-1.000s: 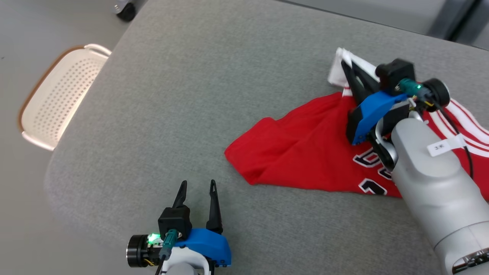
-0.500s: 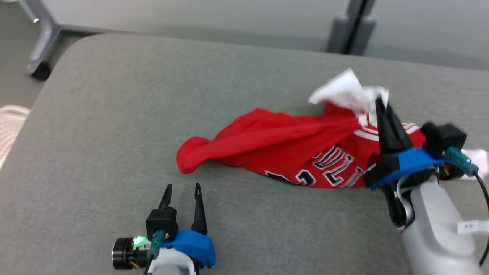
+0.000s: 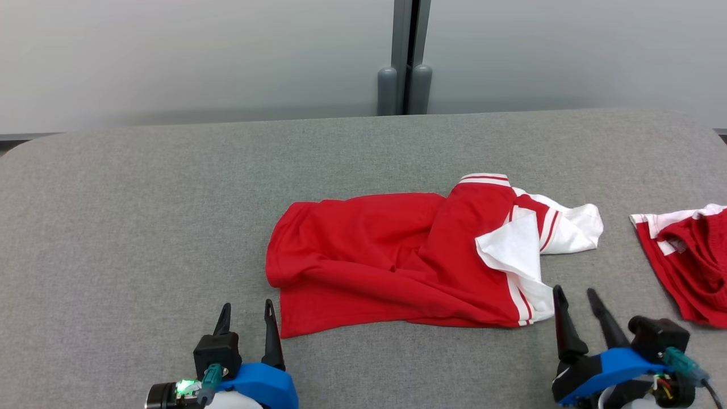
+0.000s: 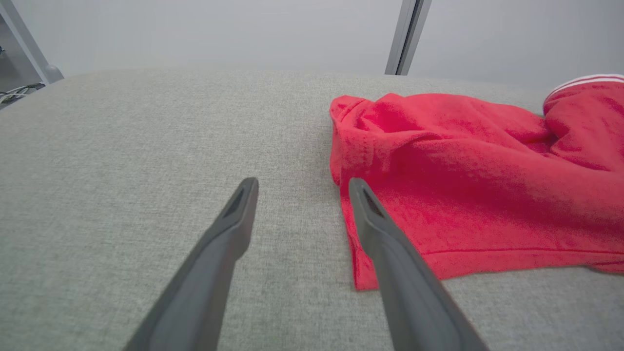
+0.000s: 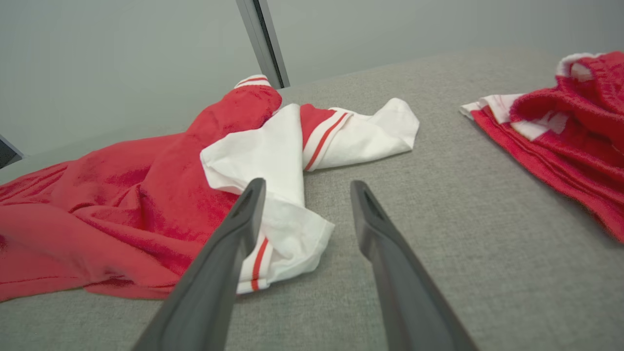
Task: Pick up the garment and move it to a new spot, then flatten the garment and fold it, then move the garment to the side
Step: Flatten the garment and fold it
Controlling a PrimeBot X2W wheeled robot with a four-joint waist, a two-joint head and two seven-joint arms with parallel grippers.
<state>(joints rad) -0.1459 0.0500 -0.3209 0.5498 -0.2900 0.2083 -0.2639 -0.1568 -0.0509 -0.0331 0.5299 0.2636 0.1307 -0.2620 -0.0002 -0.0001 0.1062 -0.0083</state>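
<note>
Surface: grey padded table across the whole lower frame of the head view, pale wall panels behind it, a grey post at top centre.

Red jersey lies mid-frame on the table, rumpled. Its body is doubled over itself, and the white sleeve with red stripes is folded back at its right end. I judge the move to a new spot done and flattening as the step in hand.

Left gripper, lower left: jaws spread wide, nothing in them, tips just short of the jersey's lower-left hem corner. Right gripper, lower right: jaws apart and empty, tips just below the white sleeve's lower edge.

Plan for flattening:
- Pinch only the top layer at each end, the hem corner on the left and the sleeve edge on the right.
- Draw the two ends apart evenly, low over the table, so the doubled red fold opens rather than drags.
- Check that the sleeve unrolls; it may tuck under instead.

Obstruction: a second red garment with white trim sits at the right edge, near the right gripper. Pulling rightward could snag or bunch it, so I would keep that pull short.
</note>
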